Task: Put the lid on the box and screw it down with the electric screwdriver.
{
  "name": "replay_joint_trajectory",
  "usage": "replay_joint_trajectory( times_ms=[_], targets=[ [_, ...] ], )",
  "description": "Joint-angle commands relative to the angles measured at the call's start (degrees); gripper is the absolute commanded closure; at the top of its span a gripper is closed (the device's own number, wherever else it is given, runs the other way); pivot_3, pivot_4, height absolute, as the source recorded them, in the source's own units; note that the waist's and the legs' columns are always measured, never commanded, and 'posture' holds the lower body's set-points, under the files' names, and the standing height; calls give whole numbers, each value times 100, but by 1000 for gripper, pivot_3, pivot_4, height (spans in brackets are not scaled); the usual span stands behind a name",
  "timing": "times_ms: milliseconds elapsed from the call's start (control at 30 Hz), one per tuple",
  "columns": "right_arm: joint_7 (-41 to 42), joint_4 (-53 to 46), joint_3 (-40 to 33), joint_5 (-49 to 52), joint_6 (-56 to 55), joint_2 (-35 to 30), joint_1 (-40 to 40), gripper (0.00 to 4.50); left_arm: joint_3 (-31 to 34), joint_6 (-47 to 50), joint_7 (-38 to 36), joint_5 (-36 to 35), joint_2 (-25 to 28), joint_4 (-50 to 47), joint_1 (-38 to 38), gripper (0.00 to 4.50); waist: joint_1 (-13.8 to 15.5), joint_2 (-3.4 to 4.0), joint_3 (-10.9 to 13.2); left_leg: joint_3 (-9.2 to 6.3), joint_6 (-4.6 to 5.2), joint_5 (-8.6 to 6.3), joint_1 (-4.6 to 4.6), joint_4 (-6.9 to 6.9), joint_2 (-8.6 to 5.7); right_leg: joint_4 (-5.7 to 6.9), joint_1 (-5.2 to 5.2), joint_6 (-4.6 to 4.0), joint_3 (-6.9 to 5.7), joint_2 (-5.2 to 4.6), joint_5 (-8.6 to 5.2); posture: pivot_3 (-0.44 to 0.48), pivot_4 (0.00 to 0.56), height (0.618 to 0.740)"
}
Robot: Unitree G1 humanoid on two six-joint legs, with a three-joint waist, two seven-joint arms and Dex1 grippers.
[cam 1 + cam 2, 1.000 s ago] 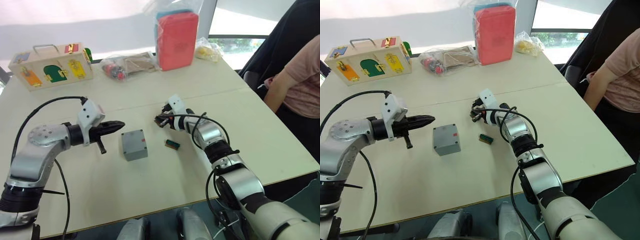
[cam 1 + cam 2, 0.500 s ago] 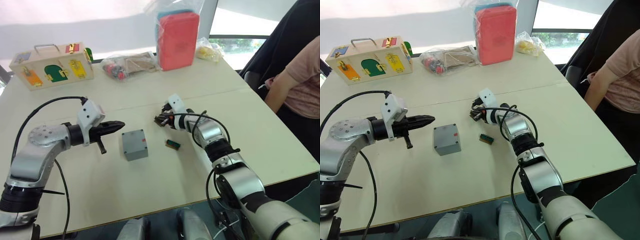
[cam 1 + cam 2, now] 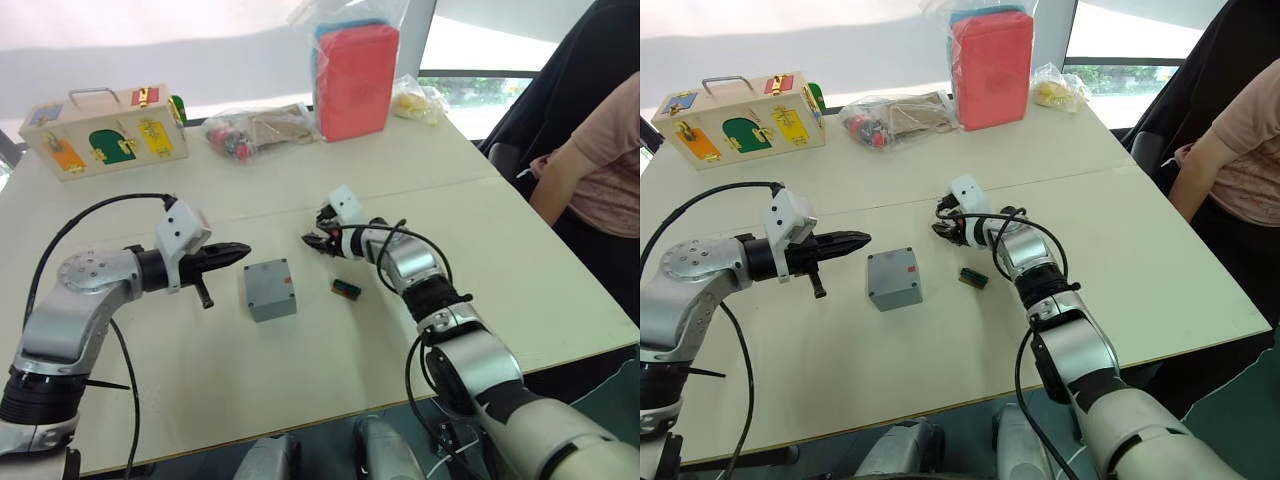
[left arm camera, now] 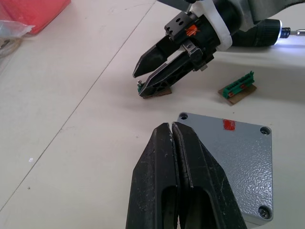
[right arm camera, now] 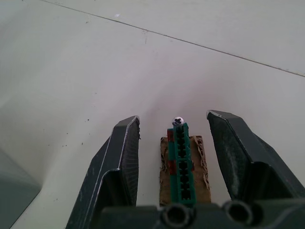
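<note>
**Pale table, window upper right**

My left gripper (image 4: 172, 131) is clenched, empty, beside the box (image 3: 269, 289) at frame centre, lid (image 4: 236, 162) on. My right gripper (image 5: 174, 138) is part open near a green strip (image 5: 181, 164). Person (image 3: 600, 150) seated right.

grey lid (image 4: 235, 164) sits closed on the box (image 3: 269, 290), flat on the table.
</note>
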Motion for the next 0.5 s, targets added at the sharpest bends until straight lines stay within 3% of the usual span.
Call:
replay_joint_trajectory(
  times_ms=[33,500],
  targets=[
    [-16,136,-102,5,-293,61,-283,2128,82,-42,20,-18,59,-124,-61,4500,-1,0,0,0,0,0,0,0,0,0,0,0,0,0,0,0,150,740],
    [48,313,-108,-21,-408,95,-352,2128,95,-44,68,-29,50,-169,-21,4500,-3,0,0,0,0,0,0,0,0,0,0,0,0,1,0,0,150,740]
  ],
)
